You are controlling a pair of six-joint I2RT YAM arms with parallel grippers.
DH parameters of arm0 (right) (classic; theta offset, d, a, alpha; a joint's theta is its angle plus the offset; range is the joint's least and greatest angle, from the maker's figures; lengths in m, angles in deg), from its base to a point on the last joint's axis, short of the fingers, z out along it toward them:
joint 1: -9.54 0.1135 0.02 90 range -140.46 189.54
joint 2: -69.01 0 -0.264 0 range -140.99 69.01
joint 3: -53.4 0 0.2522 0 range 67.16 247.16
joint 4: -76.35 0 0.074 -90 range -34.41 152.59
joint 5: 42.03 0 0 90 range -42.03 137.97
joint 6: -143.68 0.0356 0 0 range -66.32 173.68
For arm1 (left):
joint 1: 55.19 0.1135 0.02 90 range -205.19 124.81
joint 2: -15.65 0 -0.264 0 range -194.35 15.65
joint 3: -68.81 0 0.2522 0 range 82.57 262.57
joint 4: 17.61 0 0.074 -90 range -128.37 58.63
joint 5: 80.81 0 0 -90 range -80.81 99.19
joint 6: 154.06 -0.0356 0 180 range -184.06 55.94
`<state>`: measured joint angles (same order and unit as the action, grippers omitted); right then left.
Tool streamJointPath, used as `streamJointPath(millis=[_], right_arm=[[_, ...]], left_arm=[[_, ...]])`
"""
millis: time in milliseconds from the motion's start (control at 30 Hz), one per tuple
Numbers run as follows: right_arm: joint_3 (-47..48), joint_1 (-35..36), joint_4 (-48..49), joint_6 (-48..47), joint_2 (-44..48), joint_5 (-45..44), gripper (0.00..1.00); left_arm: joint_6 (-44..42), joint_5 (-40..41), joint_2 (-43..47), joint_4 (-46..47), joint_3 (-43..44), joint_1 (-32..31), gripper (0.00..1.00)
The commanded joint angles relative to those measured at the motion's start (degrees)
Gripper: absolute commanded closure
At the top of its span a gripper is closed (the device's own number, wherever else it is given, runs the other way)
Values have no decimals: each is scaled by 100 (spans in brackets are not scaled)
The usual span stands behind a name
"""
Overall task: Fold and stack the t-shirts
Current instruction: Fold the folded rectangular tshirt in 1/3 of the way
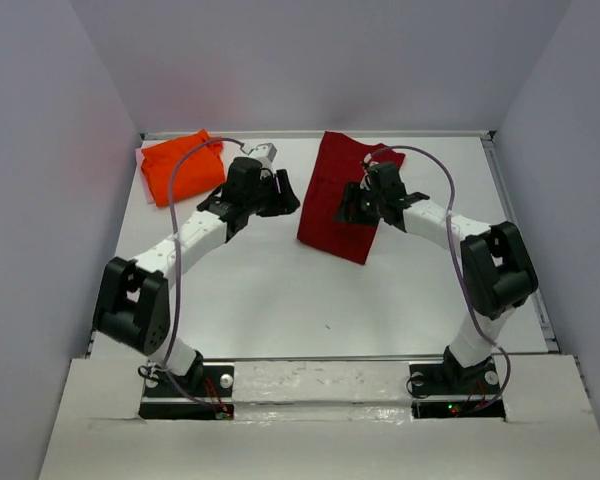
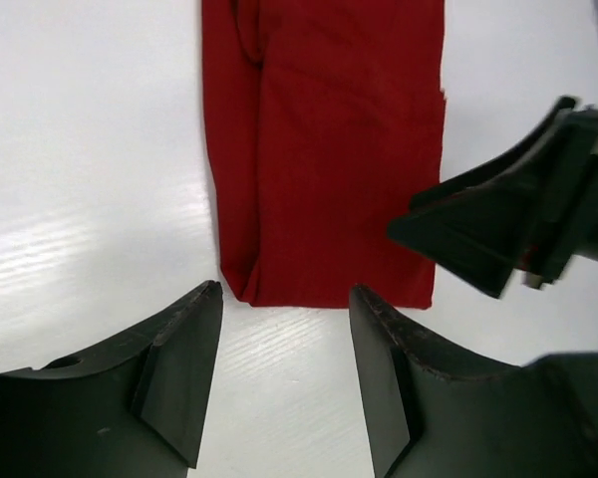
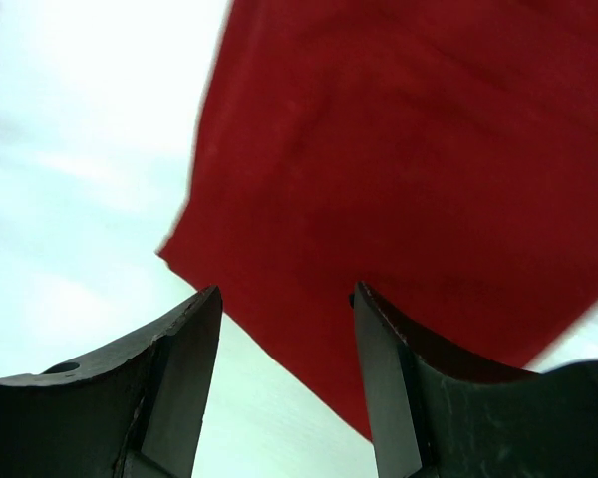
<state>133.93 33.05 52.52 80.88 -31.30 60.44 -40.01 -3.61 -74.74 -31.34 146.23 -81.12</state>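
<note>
Left gripper (image 2: 284,294) open and empty, just off the red shirt (image 2: 329,149). One short end lies right past its fingertips, the strip running away from it. Right gripper (image 3: 284,299) open, empty, over the same shirt, so likely nearer. Long axis runs near-to-far on the table (image 1: 280,290). Orange shirt (image 1: 180,165) folded in the far-left corner, well apart.

The left arm (image 1: 185,240) and right arm (image 1: 442,218) have white link shells between bulky black joint housings. A thin purplish-grey cable (image 1: 173,215) runs along each arm. At the table's (image 1: 280,300) near edge, each black base plate (image 1: 185,392) shows small screws and tiny indicator lights. The left gripper's (image 2: 285,299) fingers (image 2: 179,368) are matte black, scuffed wedges.
</note>
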Motion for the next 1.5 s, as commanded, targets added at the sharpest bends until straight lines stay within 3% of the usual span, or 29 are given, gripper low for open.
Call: streamJointPath(millis=[0,133,200,600,1000,1333,1467], right_arm=[[767,189,207,-66,-330,89,39],[1399,295,57,-66,-919,71,39],[1576,452,40,-40,-1218,150,39],[2245,1226,-92,66,-2449,203,39],[348,1859,277,66,-1834,80,39],[-1603,1921,523,154,-455,-244,39],[-1580,1921,295,40,-331,-350,39]], left_arm=[[-594,829,1022,-337,52,0,37],[-727,1595,1813,-39,-441,-8,36],[-674,1622,1998,294,-608,9,35],[-639,1587,2227,129,-495,414,35],[-533,1403,2166,102,-460,642,35],[-472,1306,2104,155,-495,730,35],[-472,1306,2096,172,-495,739,35]])
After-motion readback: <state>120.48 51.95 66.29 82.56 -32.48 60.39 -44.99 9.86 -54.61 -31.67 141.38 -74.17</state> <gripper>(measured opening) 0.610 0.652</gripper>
